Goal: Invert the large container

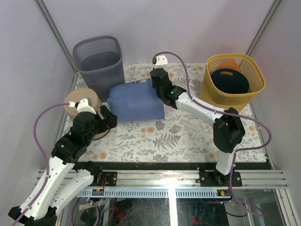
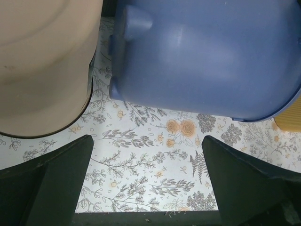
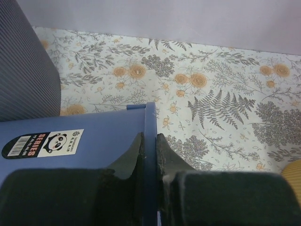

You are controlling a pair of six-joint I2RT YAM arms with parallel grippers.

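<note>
Fingers (image 3: 127,157) of the right gripper (image 3: 149,141) are pinched onto the thin rim of the blue container (image 3: 94,134), per the right wrist view. Left wrist view: left gripper (image 2: 146,146) spread wide, empty, facing the container's base. Top view: container lies on its side between the two grippers. Judged light, stiff, smooth plastic; the rim is the sound hold.

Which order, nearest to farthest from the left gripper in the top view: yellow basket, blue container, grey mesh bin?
1. blue container, on its side just ahead and right of the left gripper.
2. grey mesh bin, back left.
3. yellow basket, far back right.
</note>
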